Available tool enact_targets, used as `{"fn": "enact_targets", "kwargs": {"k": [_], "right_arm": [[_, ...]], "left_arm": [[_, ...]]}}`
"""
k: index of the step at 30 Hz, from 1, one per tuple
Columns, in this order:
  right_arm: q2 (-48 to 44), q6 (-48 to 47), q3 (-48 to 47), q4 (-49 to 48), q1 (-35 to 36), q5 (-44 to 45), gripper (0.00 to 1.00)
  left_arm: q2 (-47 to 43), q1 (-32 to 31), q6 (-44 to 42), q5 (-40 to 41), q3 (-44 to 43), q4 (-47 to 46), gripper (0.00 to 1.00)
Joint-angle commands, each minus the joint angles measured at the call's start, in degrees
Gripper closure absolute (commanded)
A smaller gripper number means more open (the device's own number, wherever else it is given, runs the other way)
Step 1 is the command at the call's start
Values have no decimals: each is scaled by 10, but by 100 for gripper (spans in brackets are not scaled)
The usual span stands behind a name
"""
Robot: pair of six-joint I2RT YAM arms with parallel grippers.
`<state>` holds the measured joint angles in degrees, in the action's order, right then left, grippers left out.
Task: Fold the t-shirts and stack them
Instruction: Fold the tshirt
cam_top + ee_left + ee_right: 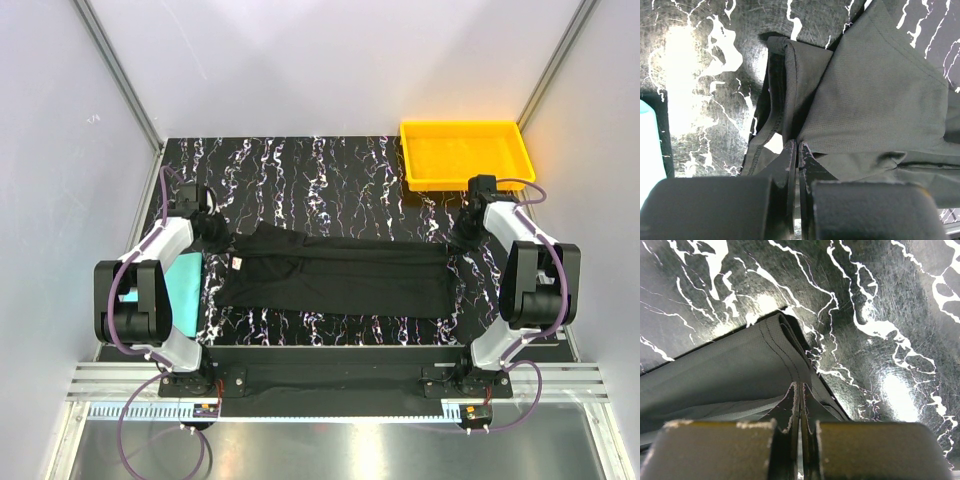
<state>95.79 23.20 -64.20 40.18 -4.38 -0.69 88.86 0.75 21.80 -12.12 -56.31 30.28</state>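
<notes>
**Top view:** we see the black t-shirt laid in a long band, left to right, across the near-middle of the bench. A lengthwise fold line runs thru it, w/ a small white neck label at its left end. The left fingers sit at the shirt's far-left corner and the right fingers at its far-right corner. From up here we can't tell how far either pair is parted. The teal t-shirt lies flat at the bench's left edge, partly hidden under the left arm, just beside the black one's left end. A yellow tray sits at the far-right corner of the bench, well apart from both shirts.

**Left wrist:** the left fingers are pressed together w/ no gap to speak of, and cloth of the black t-shirt is pinched btw the tips. The fabric bunches in folded layers ahead of them, w/ a stitched edge curving along its left side. A sliver of the teal t-shirt shows at the frame's left edge.

**Right wrist:** the right fingers are likewise closed tight, tips nipping a doubled, stitched hem of the black t-shirt. The hem curls over itself just ahead of the tips, and the rest of the cloth trails off to frame left. The marbled bench shows on the right.
</notes>
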Motion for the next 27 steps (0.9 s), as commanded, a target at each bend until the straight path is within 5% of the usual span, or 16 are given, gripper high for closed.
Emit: {"fn": "enact_targets", "kwargs": {"k": [1, 8, 10, 17, 18, 21, 27], "right_arm": [[5, 0, 5, -1, 3, 17, 100], [12, 2, 7, 11, 3, 31, 99], [18, 4, 4, 16, 3, 34, 97], [3, -4, -58, 70, 3, 31, 68], [-6, -3, -65, 71, 4, 24, 55], [-31, -13, -90, 72, 22, 9, 45], [6, -20, -113, 21, 98, -105, 44]], "left_arm": [[-5, 0, 1, 28, 2, -12, 98], [-16, 0, 16, 49, 19, -1, 95], [-13, 0, 26, 48, 24, 3, 75], [-40, 2, 22, 23, 12, 32, 46], [-51, 2, 18, 19, 4, 34, 44], [-58, 2, 4, 2, -19, 34, 43], [3, 2, -27, -78, -81, 26, 41]]}}
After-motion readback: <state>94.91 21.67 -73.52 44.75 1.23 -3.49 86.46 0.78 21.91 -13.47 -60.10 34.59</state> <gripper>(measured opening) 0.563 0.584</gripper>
